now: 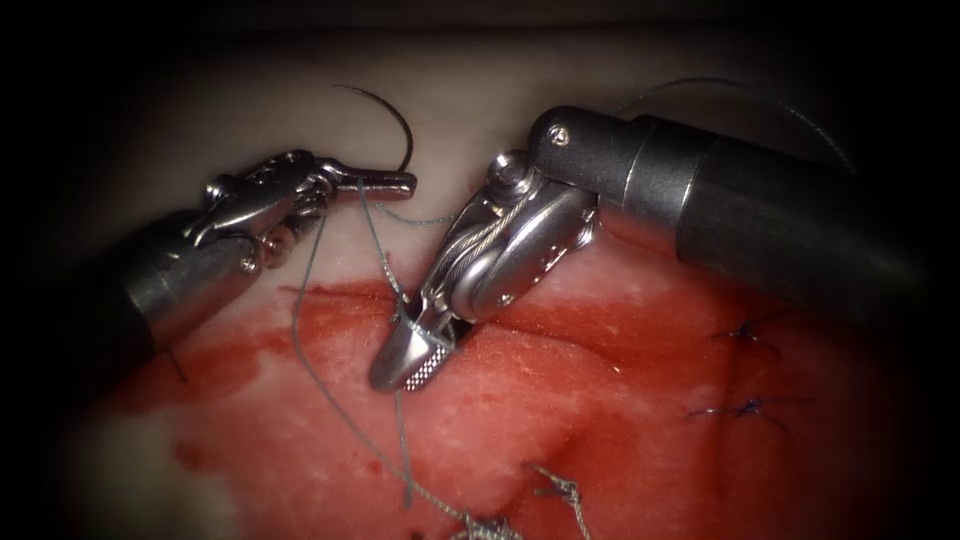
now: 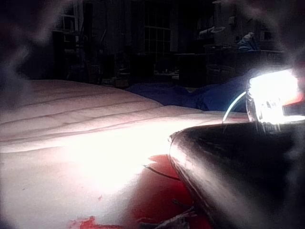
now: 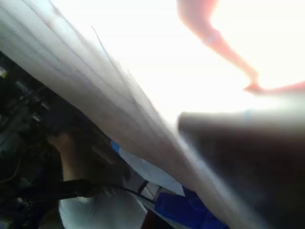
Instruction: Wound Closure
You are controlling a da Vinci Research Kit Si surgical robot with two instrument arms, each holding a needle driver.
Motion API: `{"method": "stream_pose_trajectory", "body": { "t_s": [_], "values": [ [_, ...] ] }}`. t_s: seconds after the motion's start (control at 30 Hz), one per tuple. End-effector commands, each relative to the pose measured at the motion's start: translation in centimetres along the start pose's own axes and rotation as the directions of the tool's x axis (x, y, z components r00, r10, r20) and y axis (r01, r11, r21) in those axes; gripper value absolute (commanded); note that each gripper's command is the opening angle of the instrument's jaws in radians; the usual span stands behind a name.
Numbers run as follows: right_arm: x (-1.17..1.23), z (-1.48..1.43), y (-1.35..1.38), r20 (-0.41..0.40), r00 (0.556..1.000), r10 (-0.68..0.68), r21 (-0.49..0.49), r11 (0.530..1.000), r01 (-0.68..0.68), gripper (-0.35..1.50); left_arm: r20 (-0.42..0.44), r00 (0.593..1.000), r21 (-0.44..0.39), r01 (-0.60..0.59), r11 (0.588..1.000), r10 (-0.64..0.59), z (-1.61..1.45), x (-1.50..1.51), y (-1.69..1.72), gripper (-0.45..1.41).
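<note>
My left tool (image 1: 388, 182) comes in from the left with its jaws shut on the curved needle (image 1: 402, 125), gripping it near one end. The needle arcs upward over pale tissue and is clear of the tissue. Thread (image 1: 372, 235) drops from the left jaws to my right tool (image 1: 408, 358), which points down and left over the red tissue (image 1: 560, 390). Its jaws stand slightly apart, with one toothed face showing. The thread runs in at their base and out past the tips. The left shaft (image 2: 228, 167) is dark and close.
Two finished dark stitches (image 1: 745, 335) (image 1: 748, 408) lie at the right. Knotted thread ends (image 1: 560, 490) sit at the near edge. A second strand (image 1: 310, 330) loops down on the left. Red fluid (image 1: 230, 360) stains the tissue.
</note>
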Motion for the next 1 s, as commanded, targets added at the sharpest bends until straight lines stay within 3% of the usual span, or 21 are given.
{"method": "stream_pose_trajectory", "body": {
  "t_s": [0.03, 0.5, 1.0],
  "values": [
    [-0.05, -0.09, 0.12, 0.004, 1.0, 0.001, 0.002, 1.0, -0.001, 0.41, -0.004, 1.0, -0.003, -0.008, 1.0, 0.008, 0.04, 0.15, -0.02, -0.45],
    [-0.01, -0.02, 0.08, -0.02, 0.998, 0.063, 0.028, 0.998, -0.063, 0.51, 0.014, 1.0, -0.023, -0.009, 1.0, 0.009, 0.03, 0.11, 0.0, -0.45],
    [-0.02, 0.06, 0.13, -0.034, 0.996, 0.084, 0.013, 0.996, -0.083, 0.17, 0.03, 1.0, -0.042, -0.003, 0.999, 0.004, -0.05, 0.11, 0.04, -0.45]
  ]
}}
